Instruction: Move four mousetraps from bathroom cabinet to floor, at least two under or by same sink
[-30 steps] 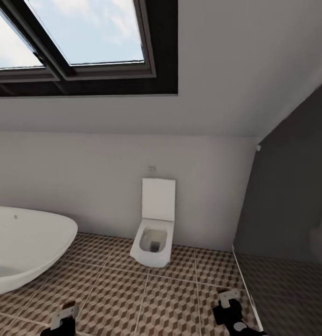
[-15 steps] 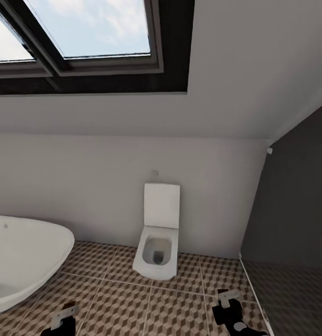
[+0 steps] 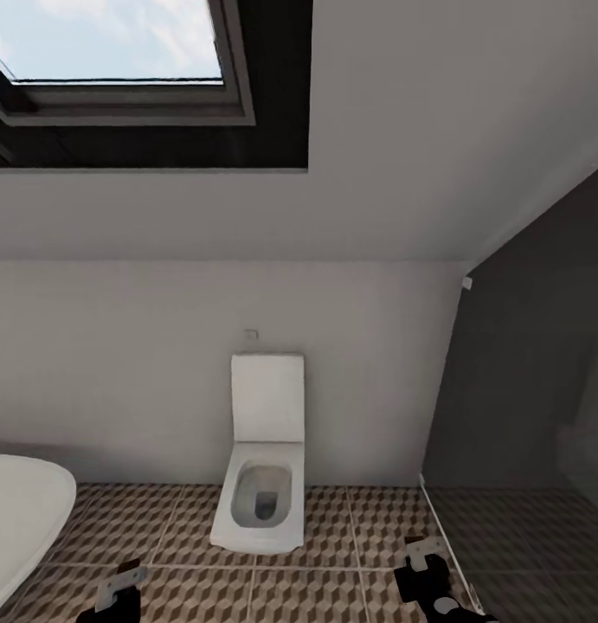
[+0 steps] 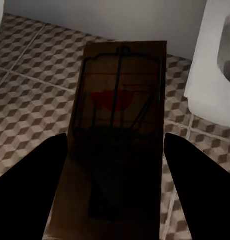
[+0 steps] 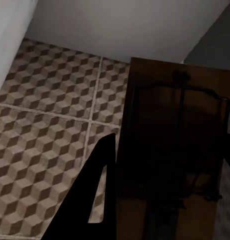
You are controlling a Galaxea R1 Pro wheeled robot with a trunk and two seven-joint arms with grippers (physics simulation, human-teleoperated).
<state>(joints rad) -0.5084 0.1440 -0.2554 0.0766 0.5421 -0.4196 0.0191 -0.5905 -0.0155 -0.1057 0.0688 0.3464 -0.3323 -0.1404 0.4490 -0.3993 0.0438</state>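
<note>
Above the bathroom floor [image 3: 333,588], two end effectors carry two mousetraps [image 4: 117,130].

There are two mousetraps, one mousetrap [image 4: 117,135] in the left gripper [image 4: 115,195] and another mousetrap [image 5: 175,155] in the right gripper [image 5: 160,200], plus one toilet [image 3: 260,472] and one window [image 3: 117,65].

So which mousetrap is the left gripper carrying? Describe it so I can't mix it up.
Start at the white toilet against the back wall. In the left wrist view, the mousetrap sits between the left gripper's fingers, above the bathroom floor. It alone shows a red patch under its wire.
</note>
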